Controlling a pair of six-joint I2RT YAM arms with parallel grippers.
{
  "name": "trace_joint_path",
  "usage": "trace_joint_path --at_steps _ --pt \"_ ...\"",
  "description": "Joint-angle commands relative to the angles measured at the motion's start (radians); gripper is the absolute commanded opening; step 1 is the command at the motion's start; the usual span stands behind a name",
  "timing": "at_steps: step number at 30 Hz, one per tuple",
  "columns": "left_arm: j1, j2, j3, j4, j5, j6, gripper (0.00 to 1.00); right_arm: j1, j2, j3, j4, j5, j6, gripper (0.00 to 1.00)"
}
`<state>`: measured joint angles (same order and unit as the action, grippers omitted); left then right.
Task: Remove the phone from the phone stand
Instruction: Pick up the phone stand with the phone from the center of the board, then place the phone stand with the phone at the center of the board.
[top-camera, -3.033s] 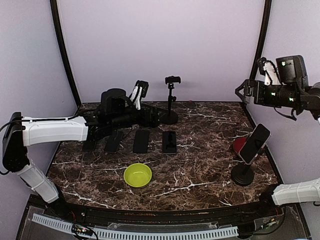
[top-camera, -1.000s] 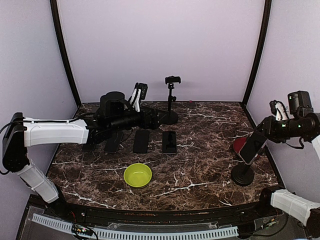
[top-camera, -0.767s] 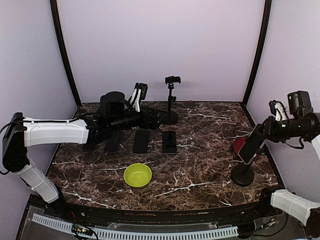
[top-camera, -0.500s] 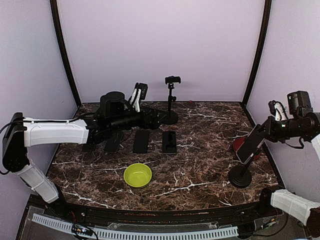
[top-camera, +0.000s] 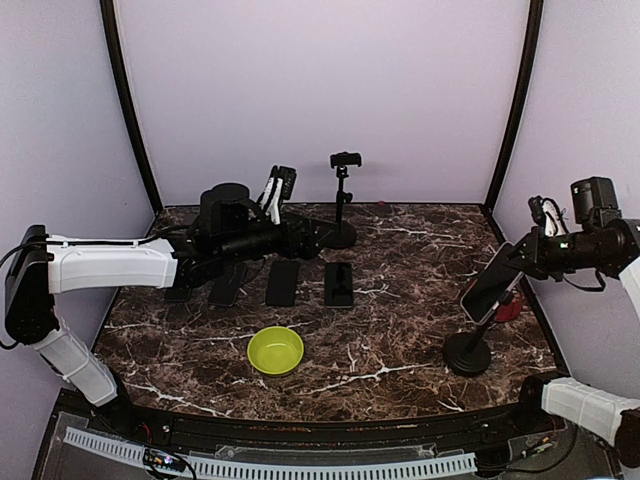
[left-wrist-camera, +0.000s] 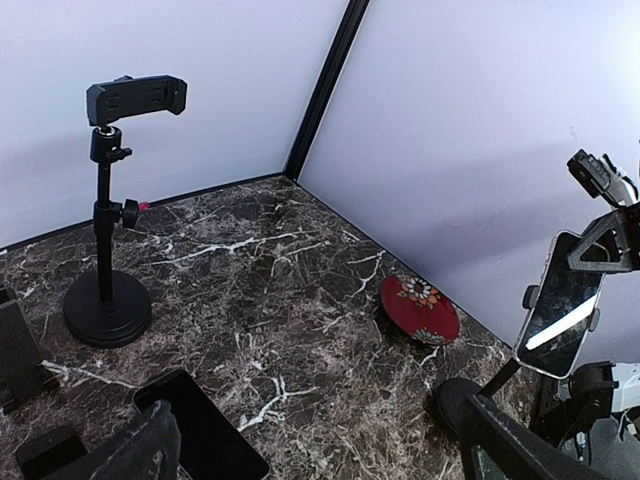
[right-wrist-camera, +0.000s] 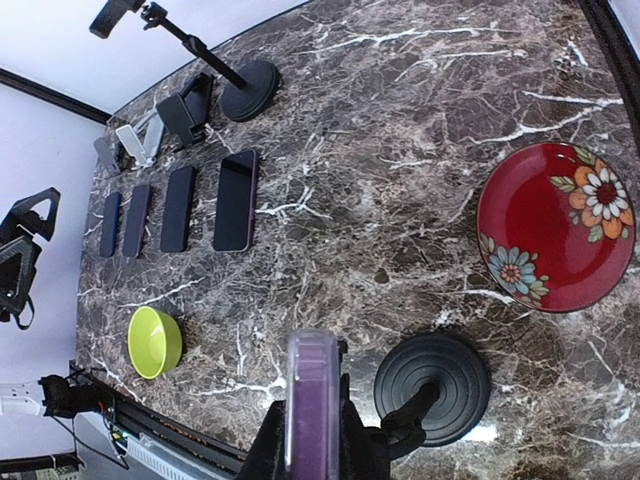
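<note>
On my dark marble counter (top-camera: 400, 260) I count four dark slab phones (right-wrist-camera: 236, 200) lying flat, one purple-edged phone (right-wrist-camera: 312, 400) up on a stand, two black round-based pole stands (right-wrist-camera: 433, 388), one lime-green bowl (top-camera: 276, 350) and one red flowered plate (right-wrist-camera: 556, 226).

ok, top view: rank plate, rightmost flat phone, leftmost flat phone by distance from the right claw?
1. plate: right side, just below the claw.
2. rightmost flat phone: mid-table, right end of the row.
3. leftmost flat phone: far left end of the row.
</note>
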<state>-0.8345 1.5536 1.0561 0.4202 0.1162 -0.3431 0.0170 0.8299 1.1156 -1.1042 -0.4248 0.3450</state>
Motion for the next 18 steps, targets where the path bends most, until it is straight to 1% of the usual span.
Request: trace_joint_path --at_steps 1,5,11,18 --pt "-0.003 -0.030 0.020 0.021 0.018 0.025 0.99 0.012 0.015 0.083 0.163 -0.125 0.008 0.00" --pt "-0.003 -0.037 0.011 0.025 0.023 0.053 0.99 0.046 0.055 0.098 0.229 -0.180 0.017 0.00" --pt "-0.005 -0.059 -0.026 0.050 0.008 0.100 0.99 0.153 0.126 0.130 0.295 -0.167 0.016 0.00" --pt "-0.005 -0.077 -0.058 0.078 0.012 0.123 0.99 0.253 0.219 0.153 0.384 -0.189 -0.037 0.00"
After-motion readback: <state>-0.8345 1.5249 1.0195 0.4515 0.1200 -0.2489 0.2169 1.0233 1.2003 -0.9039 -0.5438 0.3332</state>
